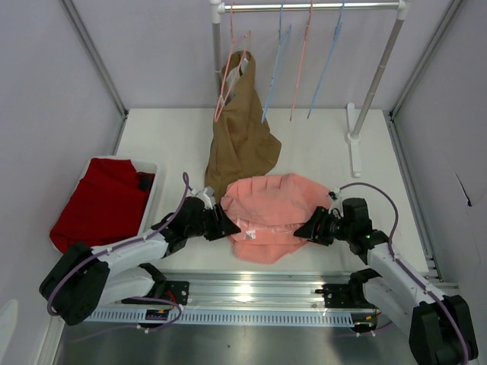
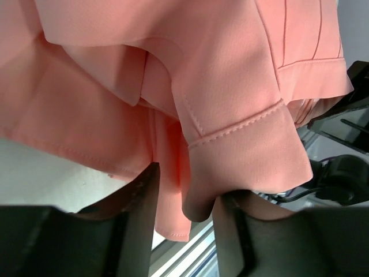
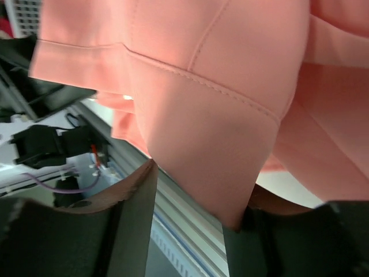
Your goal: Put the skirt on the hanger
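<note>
The salmon-pink skirt (image 1: 270, 205) lies bunched on the white table between the two arms. My left gripper (image 1: 228, 226) is at its left edge and my right gripper (image 1: 304, 228) at its right edge. In the left wrist view the jaws of the gripper (image 2: 184, 231) stand apart, with a hemmed fold of skirt (image 2: 230, 86) hanging between them. In the right wrist view the gripper (image 3: 190, 225) is also open, and skirt fabric (image 3: 202, 98) rests against one finger. Two pale-blue hangers (image 1: 275, 72) (image 1: 327, 65) hang on the rail at the back.
A brown garment (image 1: 240, 137) hangs from a pink hanger (image 1: 228, 76) and droops onto the table behind the skirt. Another pink hanger (image 1: 302, 61) is on the rail. A white bin (image 1: 152, 171) at the left holds dark red cloth (image 1: 103, 201). The rack's pole (image 1: 380, 68) stands at the back right.
</note>
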Controlling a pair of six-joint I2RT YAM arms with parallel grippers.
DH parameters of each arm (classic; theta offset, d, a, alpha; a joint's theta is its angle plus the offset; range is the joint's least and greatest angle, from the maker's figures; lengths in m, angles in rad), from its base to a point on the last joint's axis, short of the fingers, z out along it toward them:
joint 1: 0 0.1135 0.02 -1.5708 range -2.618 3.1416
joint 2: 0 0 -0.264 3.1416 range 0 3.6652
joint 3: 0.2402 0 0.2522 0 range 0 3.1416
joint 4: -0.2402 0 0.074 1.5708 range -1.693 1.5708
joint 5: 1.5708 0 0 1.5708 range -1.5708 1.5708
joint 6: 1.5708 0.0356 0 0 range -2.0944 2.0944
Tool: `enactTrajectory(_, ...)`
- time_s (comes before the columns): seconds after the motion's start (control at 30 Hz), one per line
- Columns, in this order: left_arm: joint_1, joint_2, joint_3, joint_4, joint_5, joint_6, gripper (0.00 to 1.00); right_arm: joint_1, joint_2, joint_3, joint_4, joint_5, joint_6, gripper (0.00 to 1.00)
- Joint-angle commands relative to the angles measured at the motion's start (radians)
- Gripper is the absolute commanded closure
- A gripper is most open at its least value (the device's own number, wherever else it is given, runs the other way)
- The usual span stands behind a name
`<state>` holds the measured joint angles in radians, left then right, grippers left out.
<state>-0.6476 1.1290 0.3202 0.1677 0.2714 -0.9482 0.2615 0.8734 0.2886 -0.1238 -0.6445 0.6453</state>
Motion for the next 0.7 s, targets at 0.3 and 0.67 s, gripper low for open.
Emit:
enactTrajectory(0.3,-0.024,-0.121,0.131,-0.330,-0.031,0.172,0.43,0.114,-0.076,0.225,-0.409,0.342,-0.061,0.32)
enactTrajectory(0.67,-0.024,-0.199,0.239,-0.510,0.071,0.302,0.34,0.191,-0.085,0.352,-0.507,0.525,-0.007,0.24)
